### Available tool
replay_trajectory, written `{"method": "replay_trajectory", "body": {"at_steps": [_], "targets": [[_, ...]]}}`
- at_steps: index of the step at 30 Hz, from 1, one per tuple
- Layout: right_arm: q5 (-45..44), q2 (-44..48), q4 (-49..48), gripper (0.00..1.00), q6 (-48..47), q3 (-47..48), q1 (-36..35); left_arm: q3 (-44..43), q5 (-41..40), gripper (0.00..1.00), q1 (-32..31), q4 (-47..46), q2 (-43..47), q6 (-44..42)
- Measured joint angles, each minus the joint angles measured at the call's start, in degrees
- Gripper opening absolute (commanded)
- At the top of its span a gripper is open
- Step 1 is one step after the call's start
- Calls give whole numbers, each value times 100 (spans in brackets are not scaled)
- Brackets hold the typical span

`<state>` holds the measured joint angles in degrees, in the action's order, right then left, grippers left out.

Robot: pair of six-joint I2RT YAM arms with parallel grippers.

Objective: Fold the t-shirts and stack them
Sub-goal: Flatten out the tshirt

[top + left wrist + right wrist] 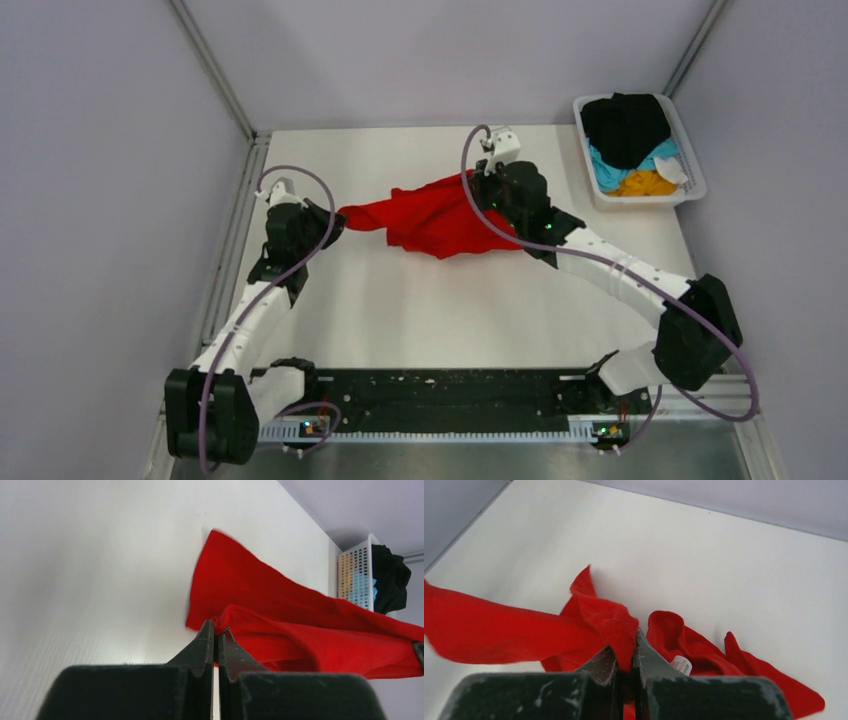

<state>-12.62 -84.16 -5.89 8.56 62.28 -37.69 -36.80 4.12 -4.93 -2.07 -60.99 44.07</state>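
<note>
Both pincers have a grip! The left pincer is closed tight on the left tip of the red shirt, and the right pincer clamps a bunched fold near its label. The cloth stretches between them, its middle sagging onto the table. The other shirts sit in the basket, well apart.

light bright, even, diffuse | shadows soft, faint | table mild glare, left wrist | shirt edges smeared | wrist-view foregrounds soft
</note>
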Motion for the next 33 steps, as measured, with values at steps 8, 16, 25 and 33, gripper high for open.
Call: {"method": "replay_trajectory", "body": {"at_steps": [8,16,25,33], "targets": [[743,535,-26,4,-140,-868,0,173,79,0,-35,81,503,-33],[1259,-26,-254,9,127,-1545,0,761,24,0,-42,109,601,-28],[1696,-608,-424,36,461,-1561,0,994,-321,0,-42,306,509,-35],[1703,-678,-579,47,1021,-1523,2,994,-420,0,-42,306,507,-118]]}}
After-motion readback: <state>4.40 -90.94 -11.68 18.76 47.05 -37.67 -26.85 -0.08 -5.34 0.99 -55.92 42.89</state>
